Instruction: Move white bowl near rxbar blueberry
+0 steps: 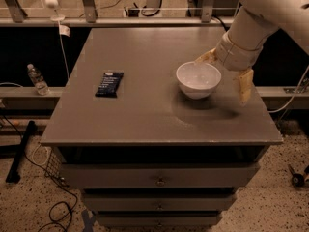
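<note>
The white bowl [198, 79] stands upright on the grey cabinet top [145, 115], right of centre. The rxbar blueberry [109, 84], a dark navy bar with white lettering, lies flat on the left part of the top, well apart from the bowl. My gripper [222, 79] is at the bowl's right side, low over the top and open. One tan finger [206, 57] is behind the bowl's far rim. The other finger [245, 85] hangs to the bowl's right. The bowl is empty.
The top's right edge [270, 115] is close to the gripper. A rail with metal posts [145, 7] runs behind the cabinet. A water bottle [37, 79] stands on a ledge to the left. Drawers [159, 178] are below the top.
</note>
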Motion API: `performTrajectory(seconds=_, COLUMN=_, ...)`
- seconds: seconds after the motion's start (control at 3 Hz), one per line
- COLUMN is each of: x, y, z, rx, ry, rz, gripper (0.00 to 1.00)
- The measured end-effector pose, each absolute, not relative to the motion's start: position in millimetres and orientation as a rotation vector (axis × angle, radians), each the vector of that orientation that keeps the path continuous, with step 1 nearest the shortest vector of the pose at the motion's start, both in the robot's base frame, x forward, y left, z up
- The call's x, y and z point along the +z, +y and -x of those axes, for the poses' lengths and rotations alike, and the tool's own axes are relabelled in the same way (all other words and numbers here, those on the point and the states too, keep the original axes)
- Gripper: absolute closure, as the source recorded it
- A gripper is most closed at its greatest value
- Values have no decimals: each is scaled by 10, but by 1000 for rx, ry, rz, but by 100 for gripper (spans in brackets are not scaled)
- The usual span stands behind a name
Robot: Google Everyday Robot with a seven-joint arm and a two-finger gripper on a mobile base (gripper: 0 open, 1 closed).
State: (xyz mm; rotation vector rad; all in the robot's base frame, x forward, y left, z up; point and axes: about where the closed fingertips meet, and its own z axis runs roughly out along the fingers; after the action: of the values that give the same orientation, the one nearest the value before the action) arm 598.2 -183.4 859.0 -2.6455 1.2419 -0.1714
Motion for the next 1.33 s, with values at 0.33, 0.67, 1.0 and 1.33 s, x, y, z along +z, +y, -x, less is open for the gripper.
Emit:
performTrajectory(seconds=0.33, x=8569, y=-1912, z=-5957, rx=-164, ry=1261, rz=2626, gripper=17)
performTrajectory(seconds=0.67, x=8525, y=-1921, z=-5902, rx=-141, ry=1263, rz=2625, gripper=41)
performTrajectory(seconds=1.0, x=8479, y=-1822, z=-5863, rx=-108, ry=1229, rz=2637, gripper=64)
performTrajectory(seconds=1.33, x=8586, y=-1645, z=-5838, rx=-90, ry=1147, rz=2627, gripper=87)
